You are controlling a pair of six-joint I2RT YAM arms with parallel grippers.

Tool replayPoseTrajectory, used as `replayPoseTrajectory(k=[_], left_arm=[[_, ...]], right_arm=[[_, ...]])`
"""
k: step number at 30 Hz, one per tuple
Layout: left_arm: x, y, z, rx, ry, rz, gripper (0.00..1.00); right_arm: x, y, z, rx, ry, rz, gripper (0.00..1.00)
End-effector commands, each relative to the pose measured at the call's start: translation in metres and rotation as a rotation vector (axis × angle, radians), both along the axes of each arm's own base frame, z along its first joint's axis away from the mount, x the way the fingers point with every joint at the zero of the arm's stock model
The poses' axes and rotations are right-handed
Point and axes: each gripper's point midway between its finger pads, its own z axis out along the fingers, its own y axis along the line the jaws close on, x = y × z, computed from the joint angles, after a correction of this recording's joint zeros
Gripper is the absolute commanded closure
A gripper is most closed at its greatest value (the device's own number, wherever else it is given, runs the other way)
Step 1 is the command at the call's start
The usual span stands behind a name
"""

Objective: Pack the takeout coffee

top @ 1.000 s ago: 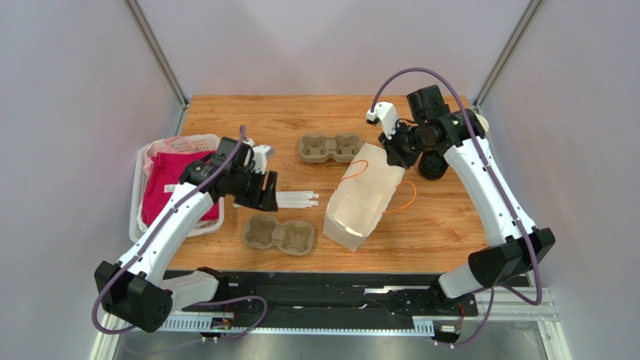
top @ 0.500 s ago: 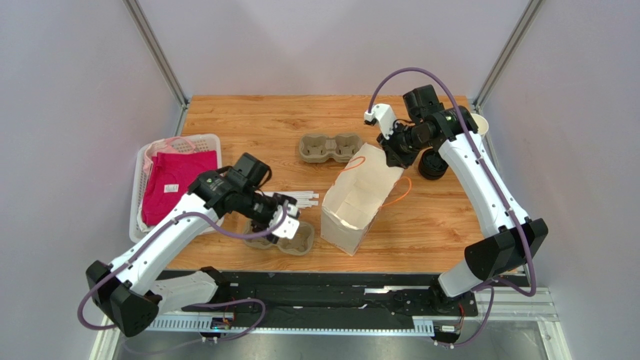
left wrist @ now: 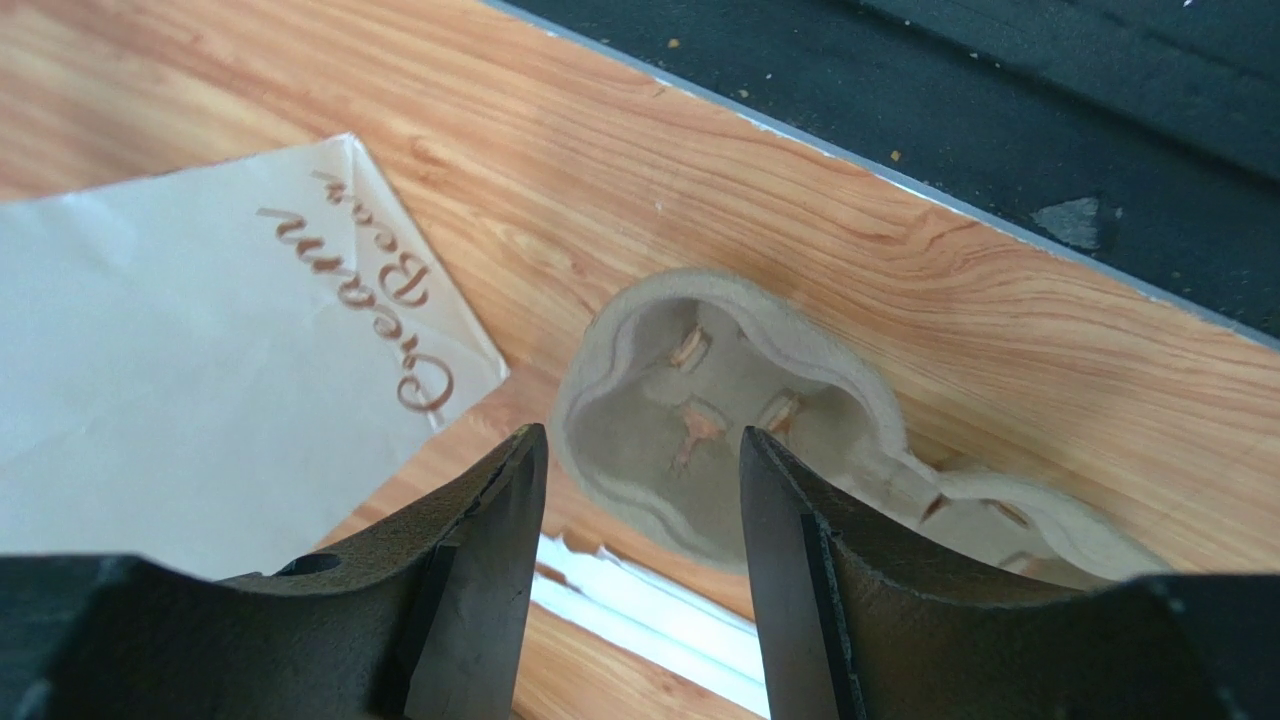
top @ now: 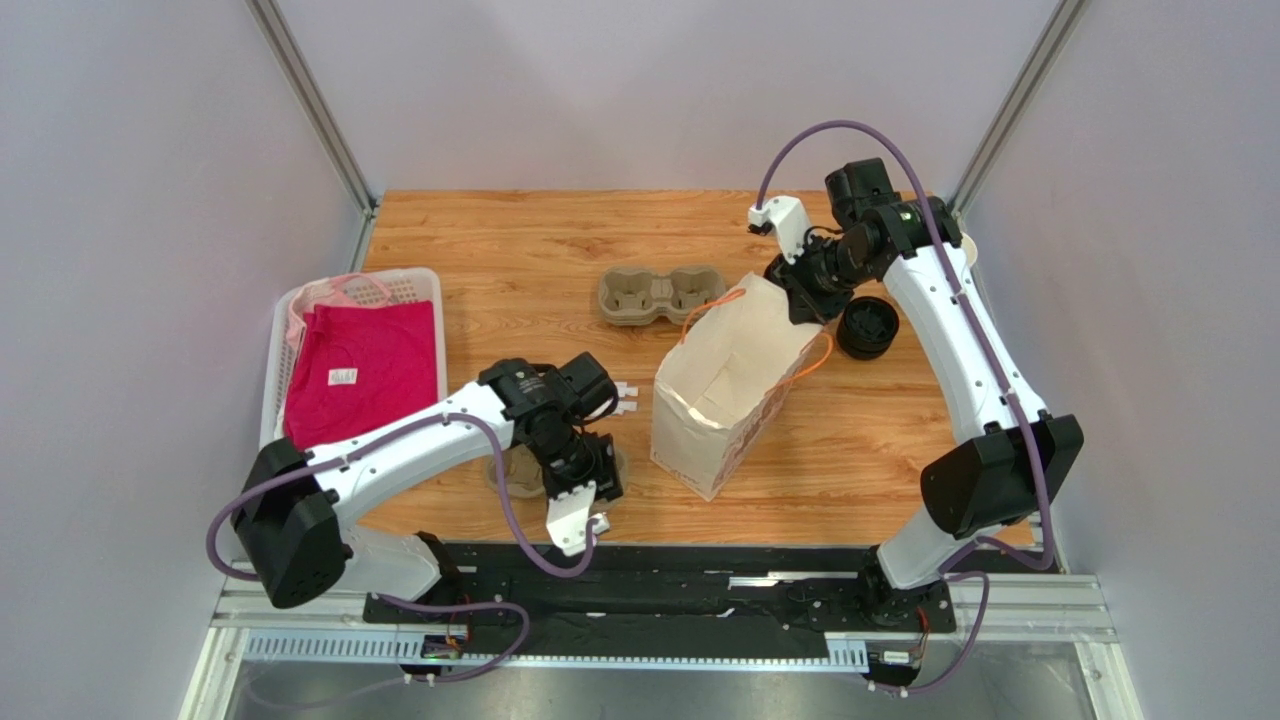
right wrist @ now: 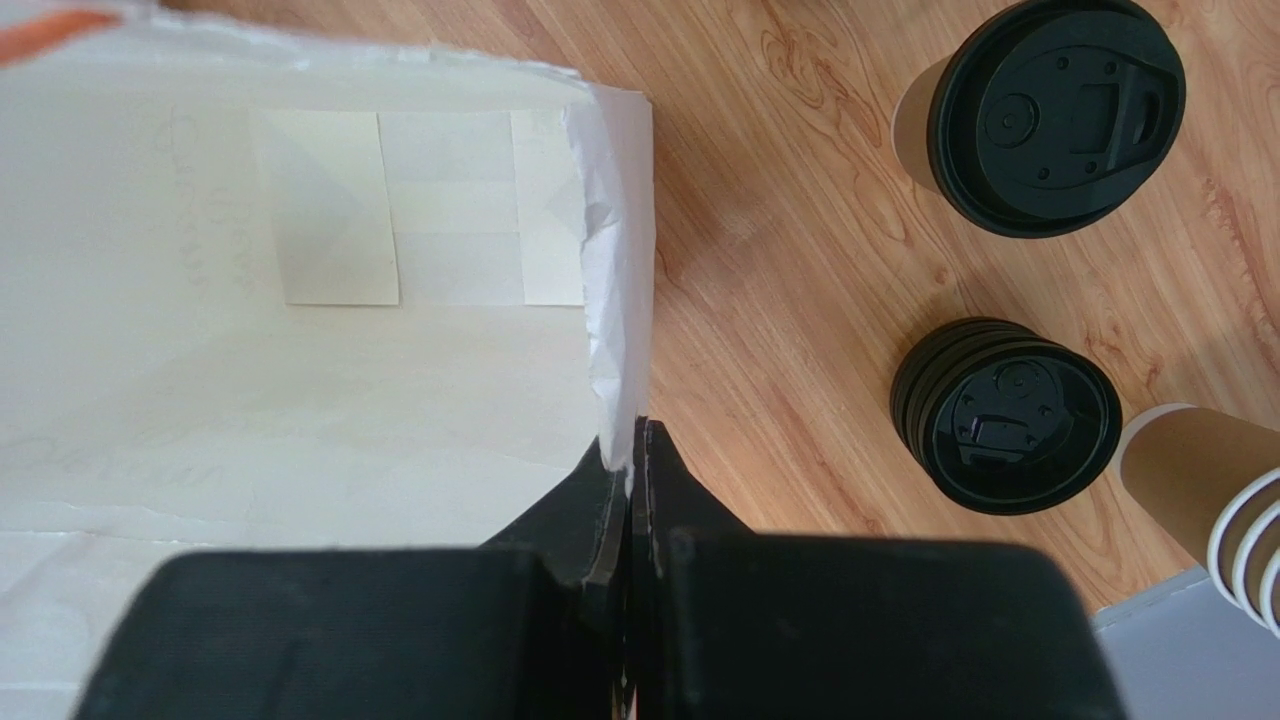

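Note:
The takeout coffee (right wrist: 1055,113), a tan cup with a black lid, stands on the table right of the white paper bag (right wrist: 301,375); my right arm hides it in the top view (top: 869,326). My right gripper (right wrist: 631,435) is shut on the bag's rim and holds the mouth open, as the top view (top: 796,300) also shows. The bag (top: 721,398) stands tilted. My left gripper (left wrist: 639,450) is open and empty, just above the near pulp cup carrier (left wrist: 721,420), close to the table's front edge (top: 579,477).
A stack of loose black lids (right wrist: 1007,435) and a stack of lidless cups (right wrist: 1210,495) sit beside the coffee. White straws (left wrist: 646,600) lie by the near carrier. A second carrier (top: 661,294) sits behind the bag. A white basket (top: 286,323) with pink cloth is at the left.
My left arm swung from beside the basket to over the near carrier, the gripper turning toward the front edge. My right gripper kept hold of the bag's rim, and the bag stands more upright.

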Motion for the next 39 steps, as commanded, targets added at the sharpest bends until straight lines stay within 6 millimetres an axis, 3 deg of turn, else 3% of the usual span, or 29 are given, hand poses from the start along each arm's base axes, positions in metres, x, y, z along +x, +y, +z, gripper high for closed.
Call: replayPoseTrajectory(k=[1,12,19,24,26,29,33,37,39], left_arm=[[0.01,-0.027,-0.011,-0.039,-0.132,-0.231,0.4],[0.031,-0.051,-0.035,0.031,-0.174,-0.325,0.35],[0.044,-0.052,-0.054,0.099,-0.206,-0.384,0.39],[0.047,-0.05,-0.061,0.127,-0.224,-0.439,0.48],[0.047,-0.05,-0.061,0.127,-0.226,-0.442,0.59],[0.045,-0.051,-0.045,0.108,-0.223,-0.416,0.73],[0.035,-0.049,0.003,0.045,-0.204,-0.327,0.9],[0.019,-0.034,0.058,-0.023,-0.196,-0.217,0.97],[0.011,-0.023,0.076,-0.035,-0.17,-0.12,1.0]], right_arm=[[0.004,-0.003,0.012,0.013,-0.034,0.008,1.0],[0.001,-0.004,0.008,0.03,-0.008,0.007,1.0],[0.001,-0.002,0.008,0.04,-0.002,0.008,1.0],[0.0,-0.003,0.007,0.042,0.001,0.005,1.0],[-0.001,-0.003,0.007,0.043,0.003,0.005,1.0],[-0.003,-0.002,0.01,0.048,-0.007,0.017,1.0],[-0.004,0.0,0.015,0.062,-0.022,0.031,1.0],[-0.006,0.008,0.021,0.103,-0.016,0.048,1.0],[-0.009,0.014,0.024,0.138,-0.006,0.065,1.0]])
